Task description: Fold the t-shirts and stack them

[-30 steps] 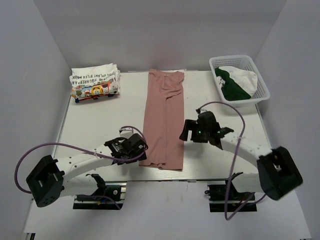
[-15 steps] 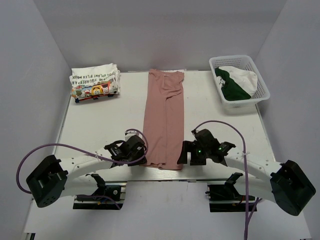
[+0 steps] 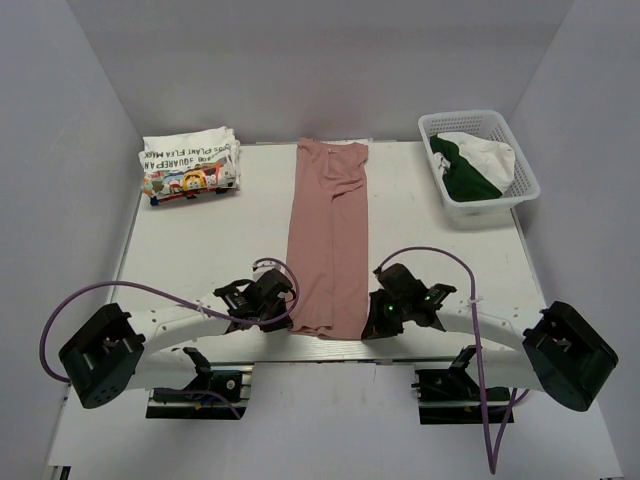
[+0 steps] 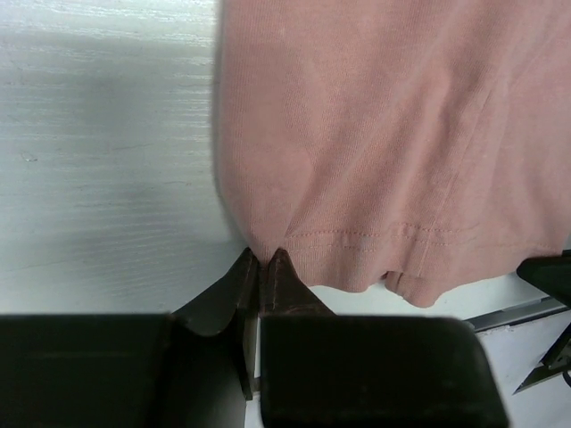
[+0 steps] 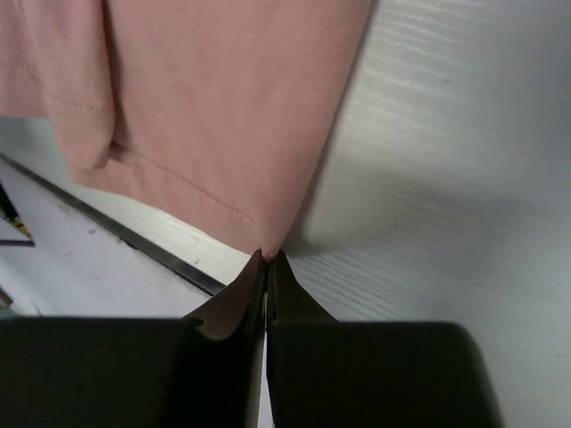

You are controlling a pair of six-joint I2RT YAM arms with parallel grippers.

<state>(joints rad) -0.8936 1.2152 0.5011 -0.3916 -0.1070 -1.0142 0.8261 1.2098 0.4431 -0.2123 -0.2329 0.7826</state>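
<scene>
Grey walls (image 3: 320, 60) are enclosing a white tabletop (image 3: 210, 250). The pink shirt (image 3: 328, 240) is lying down its middle as a long strip. A basket (image 3: 520, 185) is sitting far right, and the white shirt (image 3: 190, 170) is resting folded far left. The left pincer (image 3: 286, 322) and right pincer (image 3: 369, 329) are each pinching a near hem corner.

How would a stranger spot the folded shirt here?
Look to the far left corner of the white table. There lies the folded white shirt. Unlike the long pink shirt mid-table and the green-and-white clothes in the basket, it bears dark lettering and colourful cartoons.
</scene>
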